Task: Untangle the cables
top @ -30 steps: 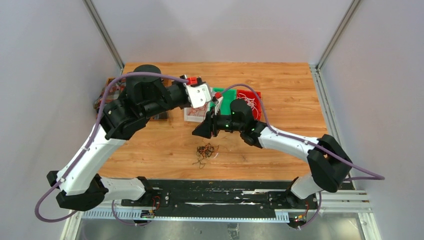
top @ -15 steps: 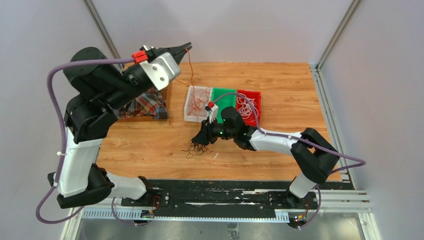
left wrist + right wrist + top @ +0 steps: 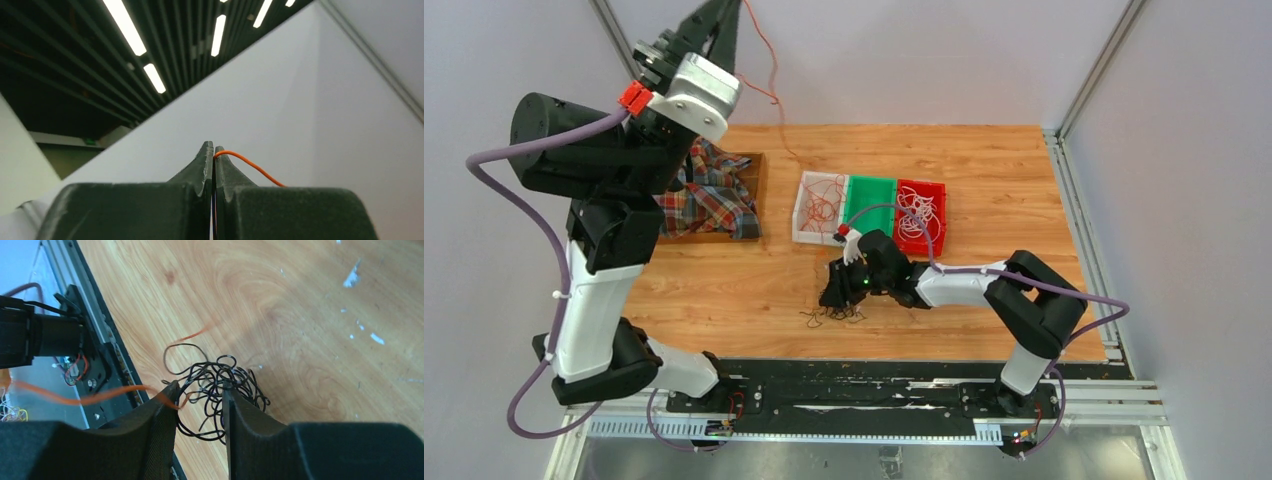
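Where the two arms are bolted along its near edge, the wooden table [image 3: 994, 170] fills most of the overhead view. The left arm [image 3: 594, 270] stands tall over the table's left rear corner, its wrist held high above the surface. The left gripper [image 3: 214, 152] is pinched tight on a single orange cable [image 3: 773, 80], which hangs from the fingertips in a slack, kinked line toward the table near the bins. The right arm [image 3: 984, 285] stretches low across the front of the table. The right gripper [image 3: 200, 390] is down at the surface with its jaws apart, astride a tangle of dark cables [image 3: 220, 385]. Several black loops lie between the two fingers, and a blurred orange strand [image 3: 100, 395] crosses against the tip of the finger on the left of the wrist view. A plaid cloth [image 3: 719, 200] lies crumpled at the left side. Three small bins sit side by side at mid-table. The clear bin [image 3: 799, 222] holds orange-red wires, the green bin [image 3: 874, 192] is in the middle, and the red bin [image 3: 941, 215] holds white wires [image 3: 914, 212]. The dark tangle rests on bare wood, well in front of the bins and near the front edge.
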Tool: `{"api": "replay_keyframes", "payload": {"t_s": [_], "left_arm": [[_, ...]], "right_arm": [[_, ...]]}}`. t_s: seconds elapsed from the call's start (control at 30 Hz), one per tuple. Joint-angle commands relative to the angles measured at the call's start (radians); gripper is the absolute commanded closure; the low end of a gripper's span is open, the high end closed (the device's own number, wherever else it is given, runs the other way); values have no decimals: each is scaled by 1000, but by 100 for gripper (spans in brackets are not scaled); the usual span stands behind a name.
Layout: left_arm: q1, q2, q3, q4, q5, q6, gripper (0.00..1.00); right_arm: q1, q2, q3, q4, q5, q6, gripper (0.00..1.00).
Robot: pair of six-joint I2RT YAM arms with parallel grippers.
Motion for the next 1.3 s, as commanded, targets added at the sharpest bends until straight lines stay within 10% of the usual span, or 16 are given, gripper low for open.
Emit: {"api": "replay_keyframes", "payload": {"t_s": [0.0, 0.3, 1.27], "left_arm": [[-7, 74, 113, 336, -118, 165, 100], [-7, 187, 280, 519, -126, 331, 99], [55, 51, -312, 473, -221, 329, 99]], "right_arm": [[18, 8, -24, -23, 44, -3, 62], [20, 2, -43, -35, 66, 2, 60], [-19, -279, -18, -200, 103, -40, 60]]}}
